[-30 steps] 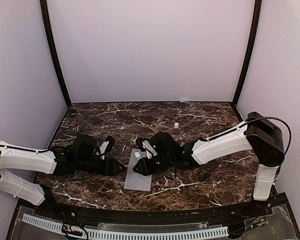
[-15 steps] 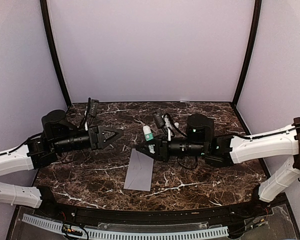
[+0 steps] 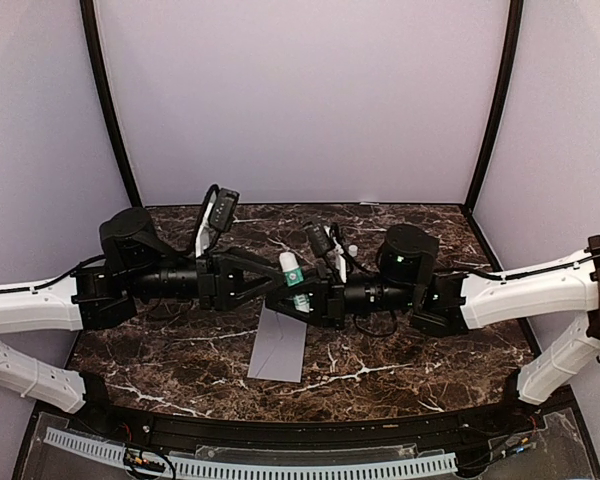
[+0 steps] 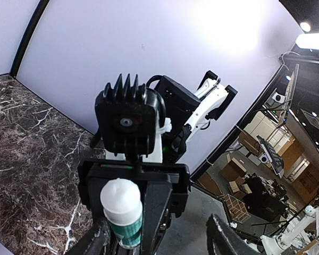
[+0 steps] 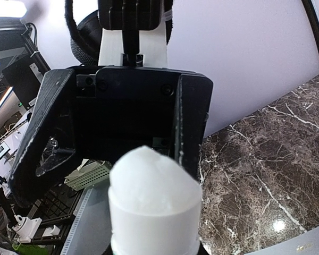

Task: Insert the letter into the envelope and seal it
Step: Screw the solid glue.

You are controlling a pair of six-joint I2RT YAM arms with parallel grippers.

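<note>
Right gripper (image 3: 292, 298) clamps the glue stick (image 3: 291, 268) above the envelope (image 3: 278, 346), flat on the table (image 3: 430, 350), letter not visible; left gripper (image 3: 270, 280) gapes wide beside it, and a misaligned pinch could knock the stick loose

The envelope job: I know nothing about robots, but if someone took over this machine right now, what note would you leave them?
Left gripper: open, empty, raised, facing the right one.
Right gripper: shut on a glue stick, white tip bare, held above the table.
Envelope: flat on the table below the grippers; they hide its far end, so I cannot tell how the flap stands. A small white cap lies farther back.
Letter: nowhere in view, probably already inside.
Left to do: glue the flap and press it shut.
</note>
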